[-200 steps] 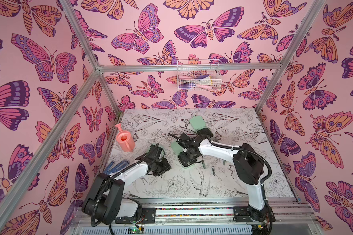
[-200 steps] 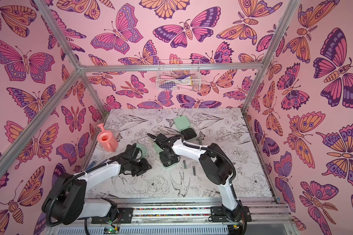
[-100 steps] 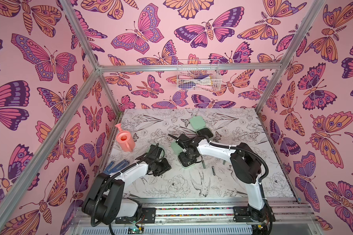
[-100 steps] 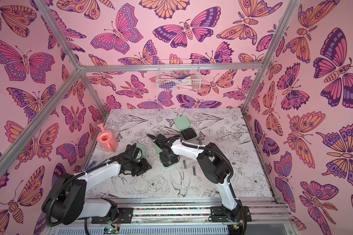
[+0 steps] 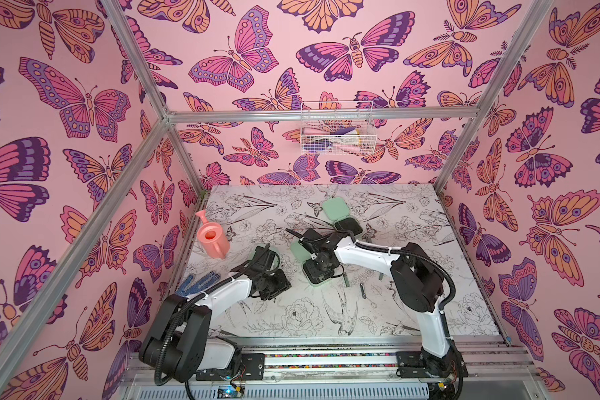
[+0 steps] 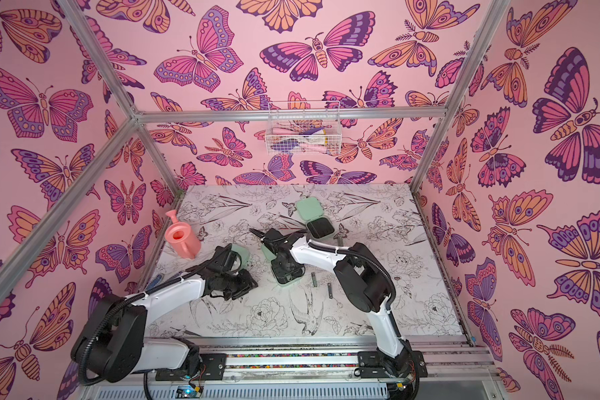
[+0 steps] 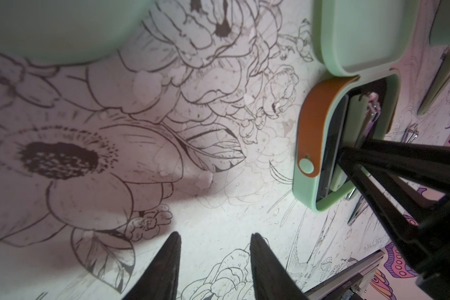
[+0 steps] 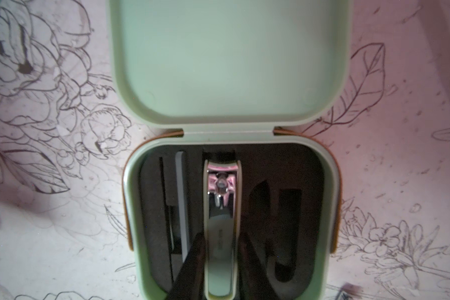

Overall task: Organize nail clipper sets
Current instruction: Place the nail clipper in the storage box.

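Here, our left gripper [image 7: 215,241] hovers empty, fingers slightly apart, above the table [image 7: 218,130]. Centrally, our right gripper [image 8: 222,241] pinches the nail clipper [image 8: 220,223] low inside the open case [image 8: 331,220]. Released off its slot, it could sit cocked and block the lid.

Both top views look steeply down from high at the front onto the whole desk [image 5: 291,322]. The left wrist view sits low over it; the right wrist view hangs close above the open case [image 8: 229,65] that both wrist views show.
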`<state>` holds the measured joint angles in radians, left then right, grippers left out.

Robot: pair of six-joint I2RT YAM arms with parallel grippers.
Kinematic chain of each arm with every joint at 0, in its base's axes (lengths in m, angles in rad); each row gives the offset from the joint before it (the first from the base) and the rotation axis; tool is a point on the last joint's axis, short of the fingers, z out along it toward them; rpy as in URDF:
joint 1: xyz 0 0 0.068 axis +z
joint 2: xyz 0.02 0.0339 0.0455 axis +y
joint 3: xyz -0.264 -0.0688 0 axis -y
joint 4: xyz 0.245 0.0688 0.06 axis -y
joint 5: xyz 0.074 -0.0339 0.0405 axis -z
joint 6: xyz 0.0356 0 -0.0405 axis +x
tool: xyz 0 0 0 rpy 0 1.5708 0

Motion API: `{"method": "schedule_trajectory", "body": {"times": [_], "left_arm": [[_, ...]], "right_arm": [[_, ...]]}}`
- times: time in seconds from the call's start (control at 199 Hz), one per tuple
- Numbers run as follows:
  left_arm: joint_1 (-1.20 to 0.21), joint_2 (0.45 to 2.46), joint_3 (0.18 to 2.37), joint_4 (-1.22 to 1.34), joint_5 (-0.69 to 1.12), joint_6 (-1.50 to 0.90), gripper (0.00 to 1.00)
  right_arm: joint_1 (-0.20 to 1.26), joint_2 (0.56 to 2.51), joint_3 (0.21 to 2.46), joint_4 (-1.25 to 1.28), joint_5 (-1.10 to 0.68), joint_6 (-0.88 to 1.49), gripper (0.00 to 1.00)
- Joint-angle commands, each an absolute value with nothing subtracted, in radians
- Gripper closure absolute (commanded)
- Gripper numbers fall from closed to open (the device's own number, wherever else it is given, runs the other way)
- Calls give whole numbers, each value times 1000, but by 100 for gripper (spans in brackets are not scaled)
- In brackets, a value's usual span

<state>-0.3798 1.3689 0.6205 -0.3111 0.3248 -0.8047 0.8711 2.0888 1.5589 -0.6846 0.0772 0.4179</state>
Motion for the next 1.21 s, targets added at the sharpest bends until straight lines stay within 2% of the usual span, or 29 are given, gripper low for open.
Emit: {"method": "schedule_trajectory", "body": {"times": [0.0,1.08,1.201], "left_arm": [[-373,1356,601,-317,320,-802,54],[-373,1368,609,-317,321,-802,54],[-374,1367,608,-316,323,-802,54]], "right_arm": [[876,2114,1566,-698,75,418,78],[877,2136,1545,-753,51,364,79],[877,2152,1549,-753,48,371,75]]}}
